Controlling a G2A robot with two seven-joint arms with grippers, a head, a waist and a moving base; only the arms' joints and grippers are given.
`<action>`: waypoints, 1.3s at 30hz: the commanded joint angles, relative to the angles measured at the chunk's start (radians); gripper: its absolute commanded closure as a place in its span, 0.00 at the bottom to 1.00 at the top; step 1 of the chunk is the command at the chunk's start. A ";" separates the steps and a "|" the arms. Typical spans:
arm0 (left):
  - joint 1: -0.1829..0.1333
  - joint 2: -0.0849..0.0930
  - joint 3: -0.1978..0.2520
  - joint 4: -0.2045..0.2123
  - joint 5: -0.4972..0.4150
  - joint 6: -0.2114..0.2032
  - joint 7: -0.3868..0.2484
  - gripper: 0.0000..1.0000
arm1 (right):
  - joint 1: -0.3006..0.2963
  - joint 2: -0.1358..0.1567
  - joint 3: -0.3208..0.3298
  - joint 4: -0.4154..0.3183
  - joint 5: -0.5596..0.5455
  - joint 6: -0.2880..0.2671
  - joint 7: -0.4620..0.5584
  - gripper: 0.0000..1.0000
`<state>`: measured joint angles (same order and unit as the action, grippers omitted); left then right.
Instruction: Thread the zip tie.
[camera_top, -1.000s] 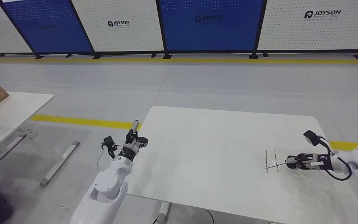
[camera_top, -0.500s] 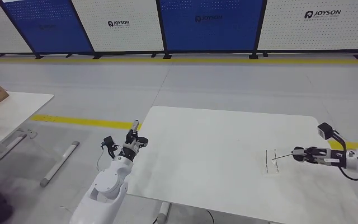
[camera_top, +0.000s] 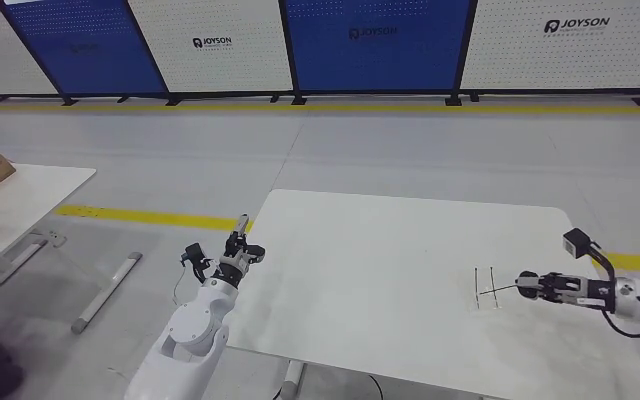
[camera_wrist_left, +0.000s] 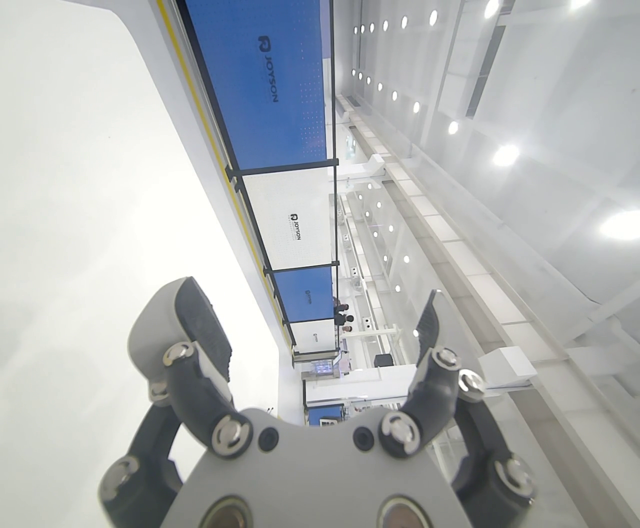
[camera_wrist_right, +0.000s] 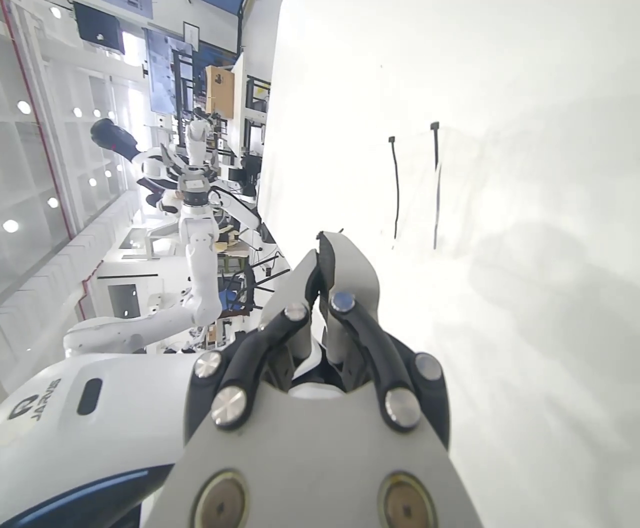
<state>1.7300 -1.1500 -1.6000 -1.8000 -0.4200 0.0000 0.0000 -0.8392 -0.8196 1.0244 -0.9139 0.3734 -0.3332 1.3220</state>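
Right gripper (camera_wrist_right: 321, 245) pinches what seems a thin black zip tie (camera_top: 498, 290); left gripper (camera_wrist_left: 325, 320), ribbed pads (camera_wrist_left: 210, 325) apart

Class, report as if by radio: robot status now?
Left hand open, at table edge. Right hand shut on tie. Two loose ties lie beneath it.

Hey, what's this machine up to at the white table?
A two-armed robot is working with zip ties. Its right end effector is shut on one black zip tie, held out over the table near two loose ties lying side by side. The left end effector sits open and empty at the opposite edge. No loop shows yet.
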 joint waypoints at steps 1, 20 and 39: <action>0.000 0.000 0.000 0.000 0.000 0.000 0.000 0.00 | -0.022 0.004 0.015 -0.056 0.022 -0.007 -0.008 1.00; 0.000 0.000 0.000 0.000 0.000 0.000 0.000 0.00 | -0.116 -0.005 0.054 -0.360 0.123 0.000 -0.078 1.00; -0.022 0.014 0.135 -0.187 0.221 0.027 -0.381 0.00 | -0.116 -0.005 0.054 -0.360 0.123 0.000 -0.078 1.00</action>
<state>1.7107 -1.1350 -1.4709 -1.9906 -0.2133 0.0254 -0.3929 -0.9548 -0.8248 1.0781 -1.2743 0.4968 -0.3335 1.2442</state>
